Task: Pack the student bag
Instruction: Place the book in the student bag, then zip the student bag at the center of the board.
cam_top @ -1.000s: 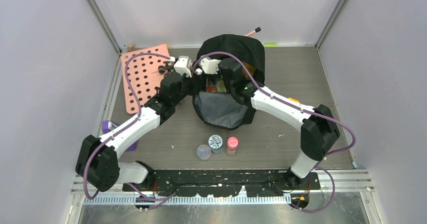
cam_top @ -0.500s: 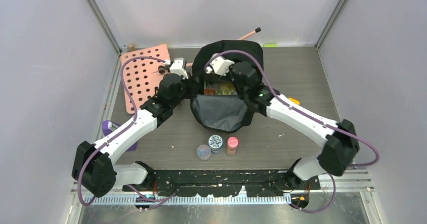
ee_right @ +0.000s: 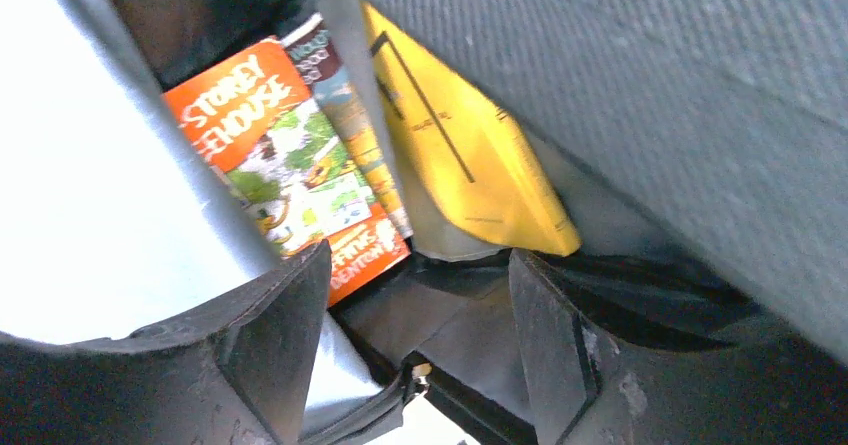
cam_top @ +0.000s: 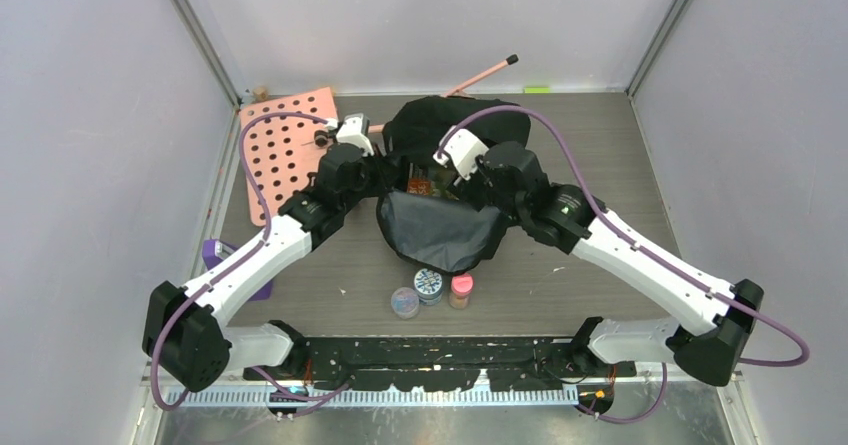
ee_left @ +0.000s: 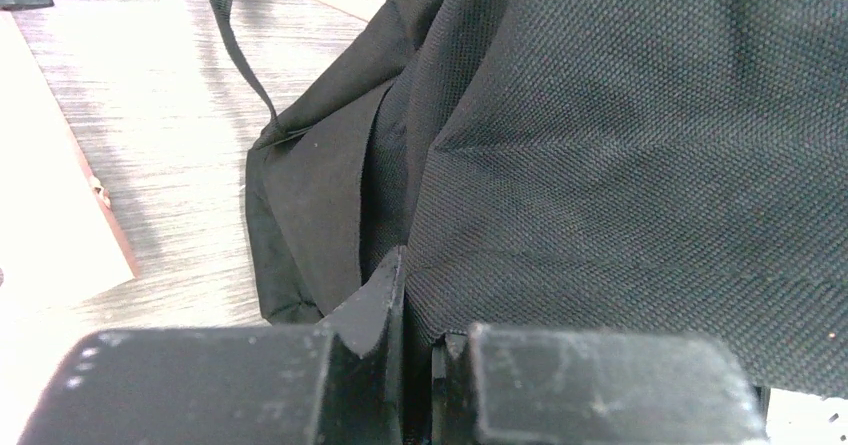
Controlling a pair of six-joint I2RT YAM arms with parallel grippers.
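Student bag [cam_top: 470,115] sits mid tabletop [cam_top: 610,145], between the two arms, mouth up, grey lining [cam_top: 438,223] flopped toward the near edge. Left gripper [ee_left: 418,355] is clamped shut on a fold of black fabric at the bag's left rim. Right gripper [ee_right: 420,305] is at the mouth, jaws spread with nothing between them, so it holds nothing. Through the gap the wrist view shows an orange picture book [ee_right: 290,165] and a yellow packet [ee_right: 470,155] inside the bag, side by side; I can't tell if they touch the bottom.

Judgement: this looks like the tail end of an insert, with the right arm due to stay at the mouth and close there again. Three small jars [cam_top: 431,285] stand together on the tabletop just in front of the bag and are likely next. A pink pegboard [cam_top: 285,150] lies left of the bag.

To do it well:
- When the right gripper does leave, lift it straight up and out with the jaws wide, so the fingers don't hook the lining or drag the book out.
- Left gripper should hold the rim up and slightly outward. If it slackens, the soft mouth will probably fold shut.
- Approach the jars from above, one at a time; they are packed tight and knock over easily.
- Drop each jar in the open space beside the book, not on the lining flap.
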